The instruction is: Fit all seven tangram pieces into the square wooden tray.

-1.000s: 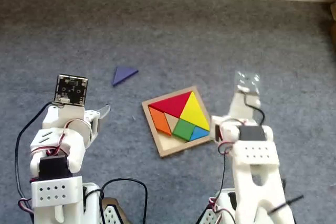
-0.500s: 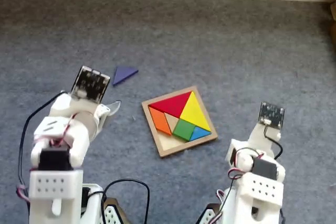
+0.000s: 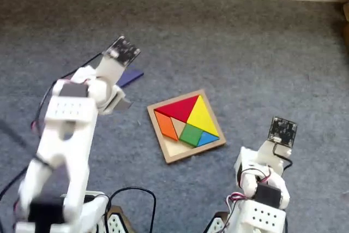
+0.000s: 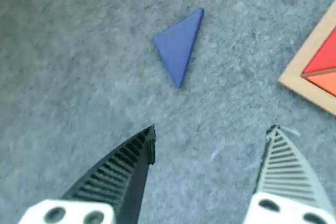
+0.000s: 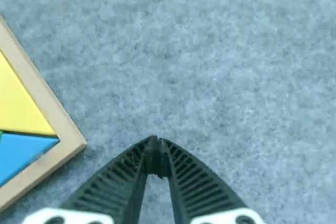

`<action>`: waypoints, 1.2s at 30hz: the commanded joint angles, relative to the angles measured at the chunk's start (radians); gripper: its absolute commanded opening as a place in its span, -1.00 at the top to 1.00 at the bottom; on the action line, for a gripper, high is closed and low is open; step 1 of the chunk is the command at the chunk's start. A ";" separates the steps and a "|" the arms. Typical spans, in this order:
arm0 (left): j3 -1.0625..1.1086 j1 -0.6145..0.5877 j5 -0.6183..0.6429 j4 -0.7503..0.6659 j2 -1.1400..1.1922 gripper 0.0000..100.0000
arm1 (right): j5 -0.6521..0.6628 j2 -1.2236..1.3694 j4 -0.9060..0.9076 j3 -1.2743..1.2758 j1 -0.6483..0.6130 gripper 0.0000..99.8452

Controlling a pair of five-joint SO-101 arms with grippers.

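Observation:
The square wooden tray (image 3: 170, 156) lies mid-carpet with red (image 3: 180, 108), yellow (image 3: 202, 116), orange, green and light blue pieces inside; bare wood shows along its near edge. A dark blue triangle (image 3: 132, 75) lies loose on the carpet to the tray's far left, partly covered by the left arm. My left gripper (image 4: 212, 129) hangs open just short of that triangle (image 4: 178, 45), touching nothing. The tray's corner (image 4: 310, 72) is off to one side of it. My right gripper (image 5: 156, 142) is shut and empty over bare carpet, beside the tray's rim (image 5: 47, 114).
Grey carpet covers the whole surface. The left arm (image 3: 71, 113) stretches out over the carpet left of the tray. The right arm (image 3: 267, 162) is folded back near the front edge, right of the tray. A pale wall strip runs along the far side.
The left arm has swung forward and to the right, up to the dark blue triangle. The right arm has drawn back from the tray's right side toward the front edge.

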 commanded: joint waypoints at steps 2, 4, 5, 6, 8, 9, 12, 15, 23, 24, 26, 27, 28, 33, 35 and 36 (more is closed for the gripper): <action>-0.271 0.056 -0.009 0.000 0.274 0.36 | 0.008 -0.102 0.107 0.143 0.008 0.99; -0.360 0.059 -0.009 0.000 0.369 0.36 | 0.009 -0.124 0.124 0.143 0.010 0.99; -0.407 0.059 -0.009 0.002 0.417 0.36 | 0.009 -0.124 0.124 0.143 0.010 0.99; -0.453 0.059 -0.009 0.002 0.467 0.37 | 0.009 -0.120 0.120 0.143 0.015 0.99; -0.541 0.059 -0.009 0.003 0.562 0.41 | 0.009 -0.114 0.114 0.143 0.033 0.99; -0.582 0.059 -0.009 0.003 0.610 0.42 | 0.009 -0.111 0.114 0.143 0.038 0.99; -0.702 0.059 -0.009 0.005 0.740 0.43 | 0.009 -0.111 0.114 0.143 0.053 0.99; -0.800 0.058 -0.009 0.035 0.848 0.42 | 0.009 -0.111 0.114 0.143 0.053 0.99; -1.095 0.070 -0.008 0.293 1.066 0.43 | 0.009 -0.111 0.114 0.143 0.053 0.99; -1.122 0.068 -0.008 0.307 1.093 0.43 | 0.009 -0.111 0.114 0.143 0.053 0.99; -1.175 0.064 -0.006 0.321 1.152 0.43 | 0.009 -0.111 0.114 0.143 0.053 0.99; -1.201 0.058 -0.006 0.322 1.179 0.43 | 0.009 -0.111 0.114 0.143 0.053 0.99; -1.227 0.054 -0.006 0.322 1.208 0.43 | 0.009 -0.111 0.114 0.143 0.053 0.99; -1.325 0.050 -0.006 0.325 1.319 0.43 | 0.009 -0.111 0.116 0.143 0.053 0.99; -1.340 0.050 -0.006 0.325 1.342 0.47 | 0.011 -0.111 0.117 0.143 0.053 0.99; -1.340 0.053 -0.009 0.325 1.345 0.51 | 0.011 -0.111 0.117 0.143 0.053 0.99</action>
